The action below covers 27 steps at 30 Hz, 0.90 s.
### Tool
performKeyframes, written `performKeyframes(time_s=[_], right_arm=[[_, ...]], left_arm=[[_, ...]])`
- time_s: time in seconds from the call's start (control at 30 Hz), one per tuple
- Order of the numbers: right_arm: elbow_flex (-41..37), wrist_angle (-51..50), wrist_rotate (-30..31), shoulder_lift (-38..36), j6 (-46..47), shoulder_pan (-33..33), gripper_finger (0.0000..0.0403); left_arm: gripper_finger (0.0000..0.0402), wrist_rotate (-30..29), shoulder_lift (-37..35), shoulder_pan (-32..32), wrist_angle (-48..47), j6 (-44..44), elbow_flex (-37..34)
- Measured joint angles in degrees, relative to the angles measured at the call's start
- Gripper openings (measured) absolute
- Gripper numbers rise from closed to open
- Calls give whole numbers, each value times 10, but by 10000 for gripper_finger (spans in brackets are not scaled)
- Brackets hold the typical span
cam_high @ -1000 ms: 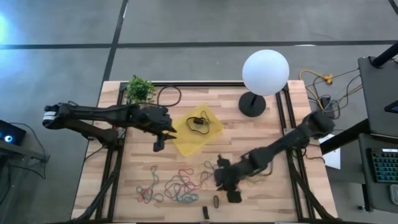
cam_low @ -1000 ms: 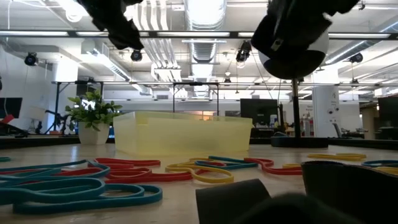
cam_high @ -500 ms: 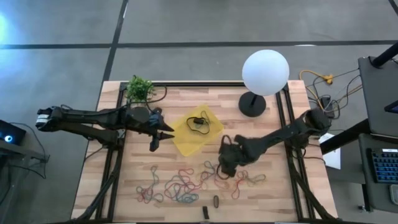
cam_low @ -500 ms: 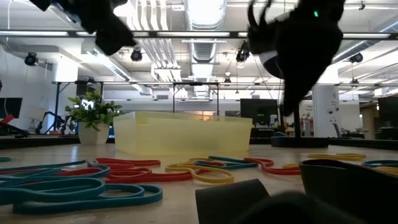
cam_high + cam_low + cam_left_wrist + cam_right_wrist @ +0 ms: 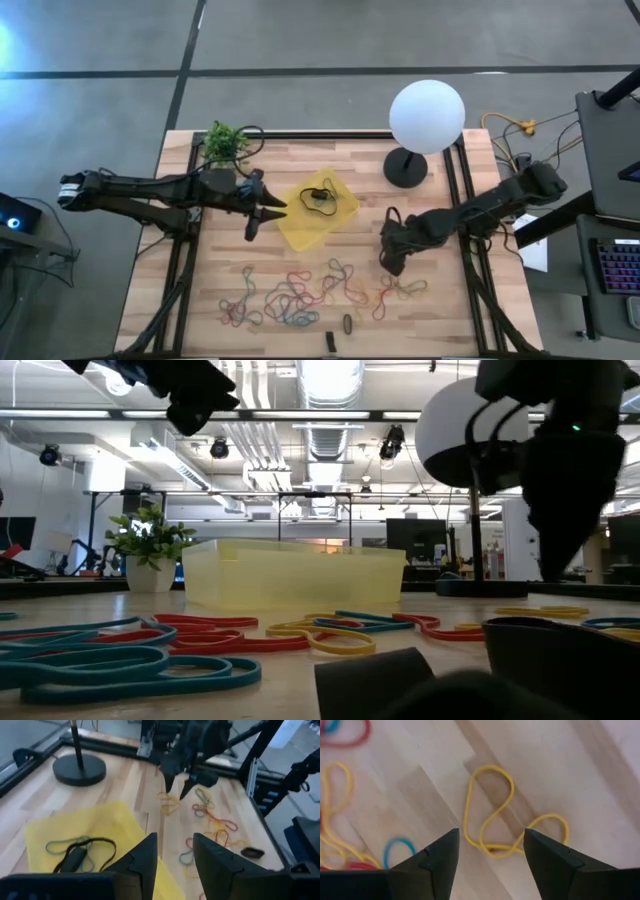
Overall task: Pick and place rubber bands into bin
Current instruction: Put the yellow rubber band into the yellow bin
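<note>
1. High view: the right gripper [image 5: 392, 262] has pulled back from the near edge, where it was a second ago, and now hangs just to the right of the bin [image 5: 292, 232], above the right end of the rubber bands [image 5: 300, 298]. The bands lie as they did, so this reads as a repositioning, not a delivery. The left gripper [image 5: 252, 222] has drifted only slightly and waits at the bin's left edge. A black loop [image 5: 318, 197] already lies in the bin. Two small dark oblong pieces [image 5: 331, 341] sit near the front edge.

2. Low view: the yellow bin [image 5: 295, 573] stands past the coloured bands [image 5: 200, 645] on the table [image 5: 450, 610]. The right arm's dark mass has shifted towards the picture's right. The potted plant [image 5: 148, 548] stands at the left, with an office of ceiling lights and ducts behind.

3. Left wrist view: its fingers [image 5: 140, 862] stand apart with nothing between them, over the bin's floor [image 5: 60, 832]. Beyond it the right gripper [image 5: 177, 782] points down at bands [image 5: 210, 815], near the lamp base [image 5: 79, 769].

4. Right wrist view: the fingers [image 5: 437, 862] are spread and empty, framing a yellow band [image 5: 490, 810] lying flat on the pale wood planks [image 5: 535, 765]. That band is the likely next pick, still to be gripped.
</note>
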Motion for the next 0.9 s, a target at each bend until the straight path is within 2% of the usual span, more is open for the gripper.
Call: performKeyframes(time_s=[0.2, 0.33, 0.7, 0.9], right_arm=[[-37, 40, -6, -10, -48, 4, 207], [-54, 75, -6, -10, -76, 5, 208], [-109, 127, 1, -12, -86, 5, 207], [-116, 140, 29, -11, -95, 9, 196]], left_arm=[[109, -3, 2, 0, 42, -2, 1], [109, -28, 3, 0, 45, -15, 5], [109, -50, 3, 0, 51, -30, 6], [109, -64, 3, 0, 55, -30, 6]])
